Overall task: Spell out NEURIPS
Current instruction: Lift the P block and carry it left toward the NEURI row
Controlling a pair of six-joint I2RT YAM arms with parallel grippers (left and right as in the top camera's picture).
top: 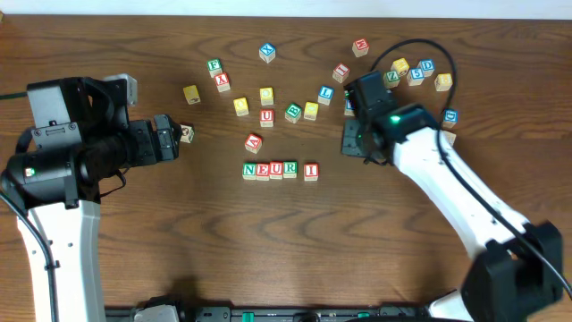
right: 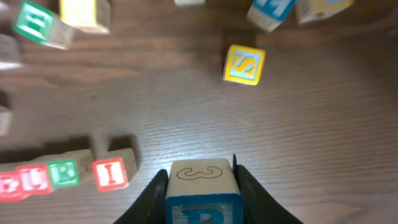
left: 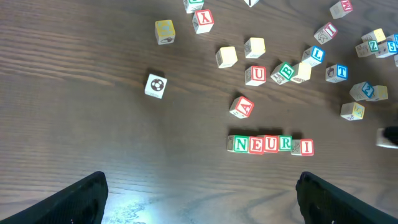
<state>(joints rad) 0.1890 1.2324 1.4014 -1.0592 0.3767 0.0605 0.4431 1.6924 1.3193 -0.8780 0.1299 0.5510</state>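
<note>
Five letters are down so far: the row (top: pixel 281 170) reads N-E-U-R-I near the middle of the table (top: pixel 179 259), so the step in hand looks like getting the P in. The right gripper (right: pixel 202 186) is clamped on a cube (right: pixel 200 177) that shows an outlined 3 on one face and a blue letter on the face nearest the wrist camera. It reads like a P, but the frame edge cuts off the lower part, so not 100% sure. That cube hangs over bare wood, off to the right of the I (right: pixel 111 173) and touching nothing else. The left gripper (left: pixel 200 199) is spread wide with nothing in it, over the left side and well out of the way.

To do this well, the arm should probably bring the cube in from the right, set it down just beside the I with a little clearance, then nudge it flush. Dropping straight down against the I risks knocking the line crooked. Worth checking the blue letter ends up on top like the rest. The S cube (right: pixel 244 64) sits loose, well apart from the row.
</note>
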